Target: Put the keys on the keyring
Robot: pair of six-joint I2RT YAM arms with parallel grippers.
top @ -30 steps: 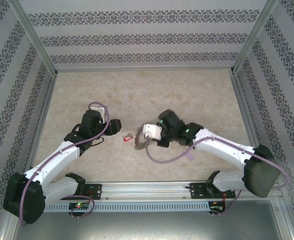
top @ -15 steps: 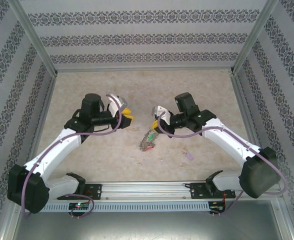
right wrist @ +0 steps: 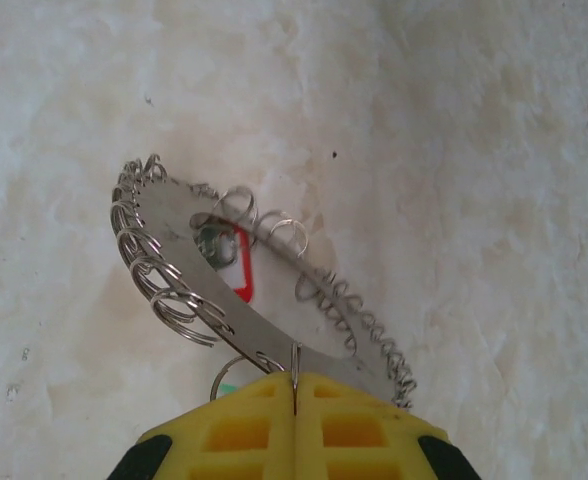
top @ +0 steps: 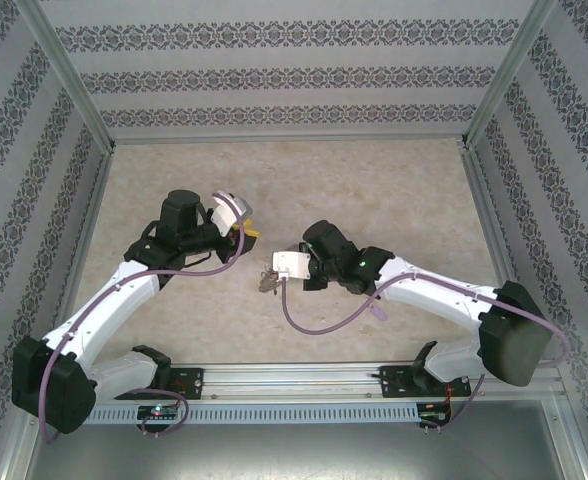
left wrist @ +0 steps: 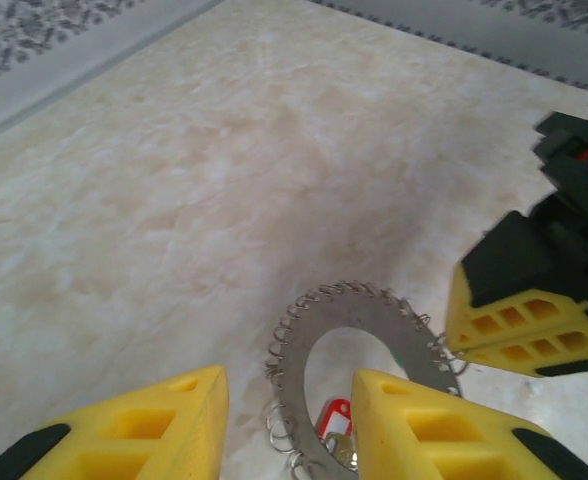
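The keyring [right wrist: 179, 255], a flat grey ring fringed with wire loops, is tilted up off the table. My right gripper [right wrist: 296, 385] is shut on one wire loop at its rim, and it appears as yellow fingers [left wrist: 524, 330] at the ring's right side. A key with a red tag [right wrist: 236, 268] shows through the ring's hole. A bit of green tag [right wrist: 230, 384] peeks out under the ring. My left gripper [left wrist: 289, 390] is open just short of the keyring [left wrist: 374, 312], nothing between its fingers. From above, the left gripper [top: 244, 234] faces the right gripper [top: 274, 270].
The marble-patterned table [top: 374, 190] is ringed by patterned walls and a metal frame [top: 284, 132]. A lilac cable [top: 319, 322] loops under the right arm.
The right arm has moved slightly left with the keyring, which is still held in its fingers. The left gripper's jaws have narrowed and it has moved up and to the side.
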